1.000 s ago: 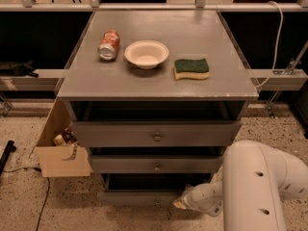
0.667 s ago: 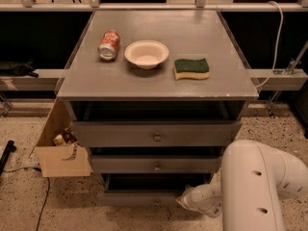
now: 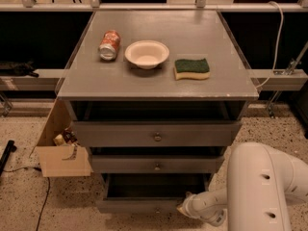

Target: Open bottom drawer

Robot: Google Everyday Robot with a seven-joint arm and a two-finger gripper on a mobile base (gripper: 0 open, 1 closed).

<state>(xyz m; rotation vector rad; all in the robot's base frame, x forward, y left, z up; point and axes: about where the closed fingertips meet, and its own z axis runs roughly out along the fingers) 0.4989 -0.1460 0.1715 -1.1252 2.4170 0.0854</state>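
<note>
The grey cabinet (image 3: 159, 83) has three drawers. The bottom drawer (image 3: 139, 205), the narrowest one, stands pulled out toward me. Its plain dark inside (image 3: 154, 184) shows, and its small round knob (image 3: 156, 210) sits at the front's centre near the frame's lower edge. My gripper (image 3: 185, 209) is at the right end of that drawer front, at the end of my white arm (image 3: 260, 186) that comes in from the lower right. The mid-sized drawer (image 3: 156, 165) and the wide top drawer (image 3: 156, 134) stick out slightly.
On the cabinet top lie a red can (image 3: 109, 44) on its side, a white bowl (image 3: 147, 53) and a green-yellow sponge (image 3: 192, 68). An open cardboard box (image 3: 60, 153) stands on the speckled floor to the left of the cabinet. A cable (image 3: 45, 201) runs across the floor.
The bottom drawer has slid further out toward me, showing more of its inside. My gripper has moved with its front, slightly down and toward me.
</note>
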